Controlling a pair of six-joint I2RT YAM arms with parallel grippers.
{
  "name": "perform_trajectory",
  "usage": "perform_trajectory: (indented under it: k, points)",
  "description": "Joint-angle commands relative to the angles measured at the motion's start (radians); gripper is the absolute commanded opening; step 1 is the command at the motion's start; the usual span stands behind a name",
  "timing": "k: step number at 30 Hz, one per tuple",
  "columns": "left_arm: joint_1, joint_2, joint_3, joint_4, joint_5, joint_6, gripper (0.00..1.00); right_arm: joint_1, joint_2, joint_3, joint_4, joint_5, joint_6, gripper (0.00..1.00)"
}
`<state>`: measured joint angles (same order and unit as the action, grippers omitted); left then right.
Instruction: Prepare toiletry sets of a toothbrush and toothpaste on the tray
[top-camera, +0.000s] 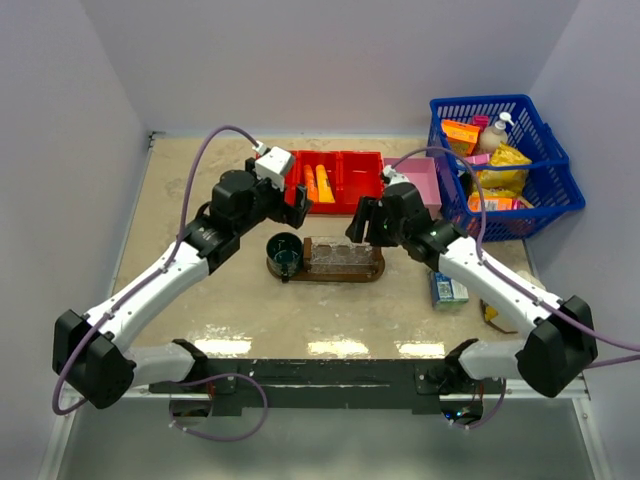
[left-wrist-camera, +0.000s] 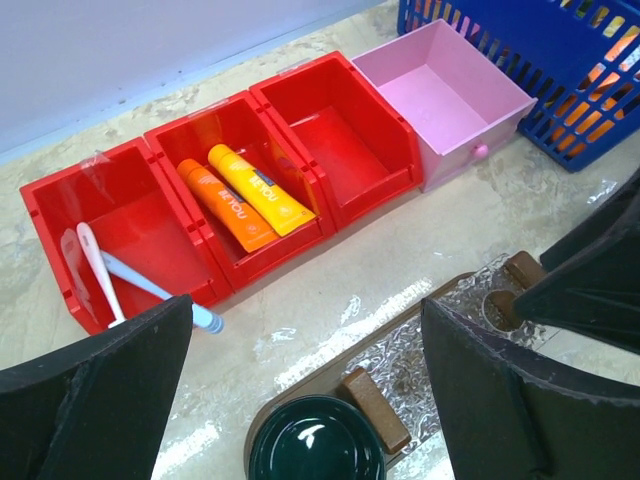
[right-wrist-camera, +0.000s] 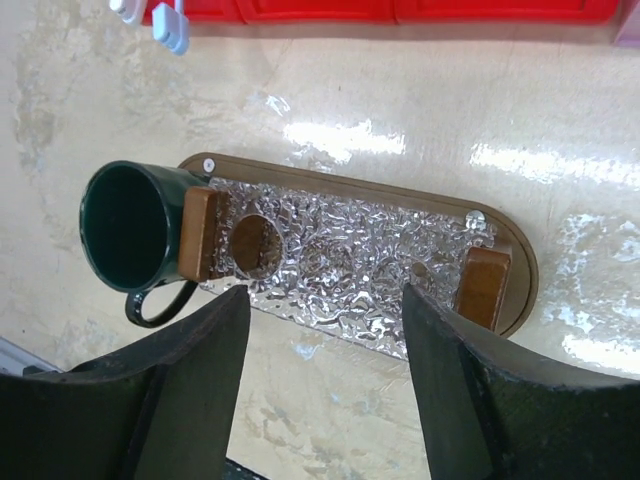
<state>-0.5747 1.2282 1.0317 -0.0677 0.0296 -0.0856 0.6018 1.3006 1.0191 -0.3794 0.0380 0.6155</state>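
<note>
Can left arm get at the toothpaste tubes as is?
Probably yes: left gripper is open, just short of the red bin; both toothpaste tubes lie uncovered in its middle compartment, nothing between.

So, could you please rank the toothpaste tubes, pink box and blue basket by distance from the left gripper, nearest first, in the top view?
From the left gripper:
1. toothpaste tubes, just beyond it in the red bin
2. pink box, further right
3. blue basket, far right corner
</note>
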Motion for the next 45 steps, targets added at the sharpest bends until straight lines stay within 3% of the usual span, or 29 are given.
perform_trajectory:
  k: [1, 8, 17, 21, 23, 30, 35, 45]
  points:
    - [0.032, -0.033, -0.015, 0.052, -0.007, -0.008, 1.00, 0.003, -0.055, 0.067, -0.032, 0.049, -0.049, 0.67]
    - [0.064, -0.033, -0.022, 0.091, -0.007, -0.006, 1.00, 0.003, -0.113, 0.104, -0.021, 0.068, -0.079, 0.73]
    - [0.082, -0.029, -0.032, 0.089, -0.117, 0.050, 1.00, 0.039, -0.051, 0.262, -0.027, 0.189, -0.203, 0.67]
    - [0.185, -0.009, -0.047, 0.141, 0.100, -0.060, 1.00, 0.134, 0.078, 0.354, -0.061, 0.316, -0.269, 0.67]
    - [0.225, 0.010, -0.045, 0.152, 0.139, -0.103, 1.00, 0.154, 0.115, 0.394, -0.056, 0.344, -0.289, 0.66]
    - [0.228, -0.016, -0.044, 0.131, 0.041, -0.074, 1.00, 0.196, 0.291, 0.507, -0.032, 0.401, -0.299, 0.63]
    - [0.226, -0.081, -0.064, 0.140, -0.056, -0.048, 1.00, 0.191, 0.515, 0.689, -0.058, 0.366, -0.352, 0.56]
    - [0.226, -0.093, -0.070, 0.152, -0.034, -0.063, 1.00, 0.151, 0.831, 0.950, -0.098, 0.364, -0.365, 0.51]
